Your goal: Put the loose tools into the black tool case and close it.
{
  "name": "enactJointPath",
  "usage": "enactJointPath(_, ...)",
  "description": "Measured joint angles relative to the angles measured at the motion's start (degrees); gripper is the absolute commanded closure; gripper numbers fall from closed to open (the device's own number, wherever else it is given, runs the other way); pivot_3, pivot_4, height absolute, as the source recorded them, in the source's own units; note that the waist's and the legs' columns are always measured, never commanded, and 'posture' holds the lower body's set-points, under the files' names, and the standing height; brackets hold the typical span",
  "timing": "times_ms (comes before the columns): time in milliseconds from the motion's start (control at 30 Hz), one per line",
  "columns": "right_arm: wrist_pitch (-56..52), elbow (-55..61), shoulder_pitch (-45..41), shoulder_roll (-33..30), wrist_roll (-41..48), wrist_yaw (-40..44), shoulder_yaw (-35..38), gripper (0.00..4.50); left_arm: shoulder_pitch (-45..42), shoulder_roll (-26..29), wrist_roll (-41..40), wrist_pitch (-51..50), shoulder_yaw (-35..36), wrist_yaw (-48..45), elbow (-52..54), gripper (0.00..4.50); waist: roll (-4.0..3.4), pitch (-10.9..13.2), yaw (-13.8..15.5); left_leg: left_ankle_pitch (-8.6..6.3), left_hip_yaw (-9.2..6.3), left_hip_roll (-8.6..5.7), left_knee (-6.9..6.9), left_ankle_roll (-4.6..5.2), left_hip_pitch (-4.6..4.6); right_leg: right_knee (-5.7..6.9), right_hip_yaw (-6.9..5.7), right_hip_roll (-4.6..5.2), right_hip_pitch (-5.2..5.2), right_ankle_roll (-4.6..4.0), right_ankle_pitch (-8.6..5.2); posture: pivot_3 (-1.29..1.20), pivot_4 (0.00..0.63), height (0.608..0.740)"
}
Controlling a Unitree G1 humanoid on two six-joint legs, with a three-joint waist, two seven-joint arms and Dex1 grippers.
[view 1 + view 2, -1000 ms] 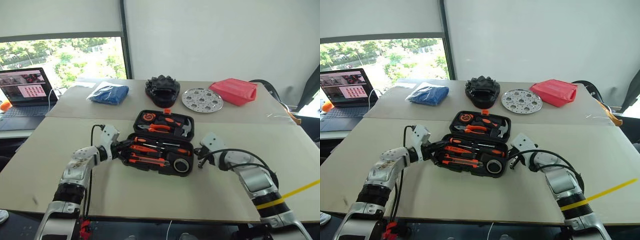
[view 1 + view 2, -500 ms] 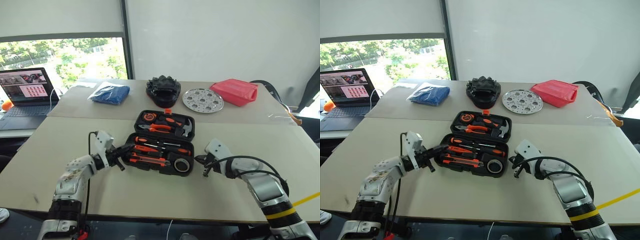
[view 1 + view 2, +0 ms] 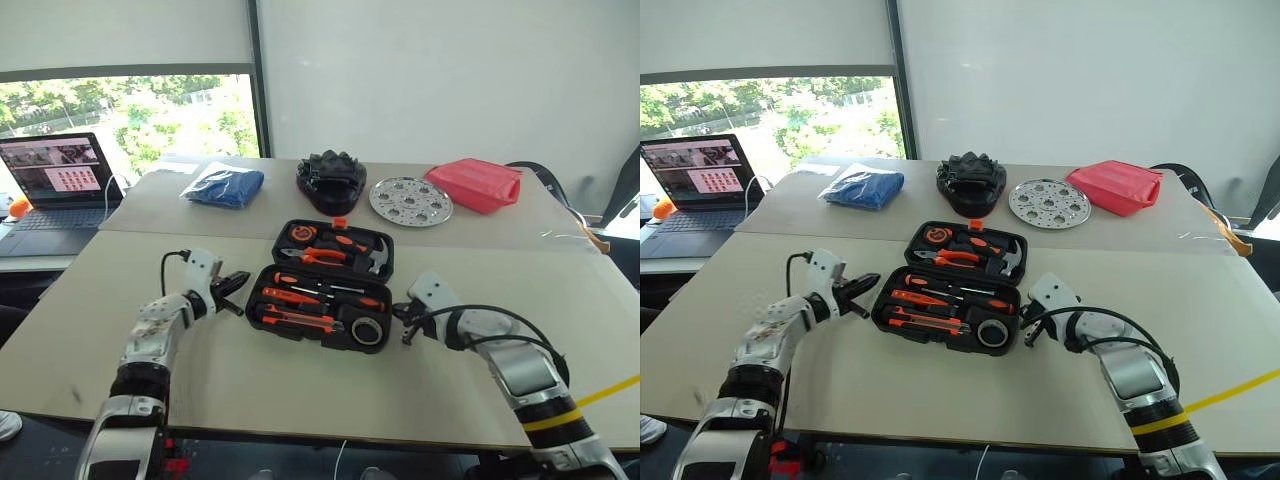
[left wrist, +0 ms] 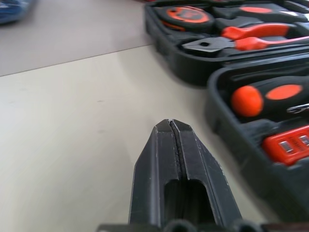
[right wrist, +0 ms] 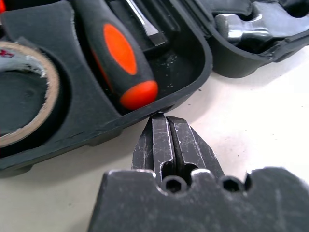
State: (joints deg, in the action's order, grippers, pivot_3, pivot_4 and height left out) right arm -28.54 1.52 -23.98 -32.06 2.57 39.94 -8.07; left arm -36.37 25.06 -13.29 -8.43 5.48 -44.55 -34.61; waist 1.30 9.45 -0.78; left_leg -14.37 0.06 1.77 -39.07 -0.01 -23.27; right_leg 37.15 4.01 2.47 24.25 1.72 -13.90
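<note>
Centrally on near table, black tool case (image 3: 325, 282) lay open, long axis running across your view, lid half on far side. Screwdrivers (image 3: 325, 297) and utility knife (image 3: 297, 320) sat in near half's recesses; no loose tools seen on table. Your left gripper (image 3: 235, 285), fingers pressed together, empty, hovered just beside case's left end. Your right gripper (image 3: 405, 322), also pinched together, empty, met right end's rim. Judged: closing lid remained; both arms about equally near.

Bare table (image 3: 90, 320) flanks the open tool case (image 3: 325, 290); clutter apparently lines the far edge.
</note>
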Motion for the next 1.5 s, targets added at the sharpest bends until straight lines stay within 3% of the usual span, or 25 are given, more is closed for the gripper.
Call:
enactJointPath(267,0.0,-0.5,0.2,0.4,-0.2,-0.6,0.0,4.5,1.1,1.0,-0.3,-5.4,-1.0,-3.5,2.5,4.48,0.0,0.0,-0.1,0.0,-0.01,0.0,0.01,0.0,0.0,0.01,0.01,0.0,0.0,0.0,0.0,0.0,0.15,0.74)
enactJointPath(633,0.6,5.8,7.7,-3.6,1.1,2.2,4.1,4.5,16.0,3.6,-4.2,-13.5,-2.1,-10.3,23.0,4.48,0.0,0.0,0.0,-0.01,0.0,0.04,0.05,0.0,-0.02,-0.03,0.01,0.02,0.01,0.01,0.0,0.0,0.15,0.74)
enactJointPath(1100,1.3,15.0,17.9,-8.5,3.3,6.8,6.5,4.5,30.6,7.9,-7.5,-19.3,-1.3,-9.7,42.6,4.48,0.0,0.0,-0.3,0.0,0.03,0.08,0.06,0.0,0.11,-0.02,0.07,-0.02,-0.05,0.0,-0.02,0.0,0.15,0.74)
enactJointPath(1500,1.7,21.3,22.8,-9.9,3.4,8.7,5.1,4.5,34.4,10.5,-9.6,-20.6,0.8,-8.2,45.5,4.48,0.05,0.0,-0.2,0.0,0.04,0.08,0.05,0.0,0.14,-0.03,0.07,-0.03,-0.09,0.0,-0.03,0.0,0.15,0.74)
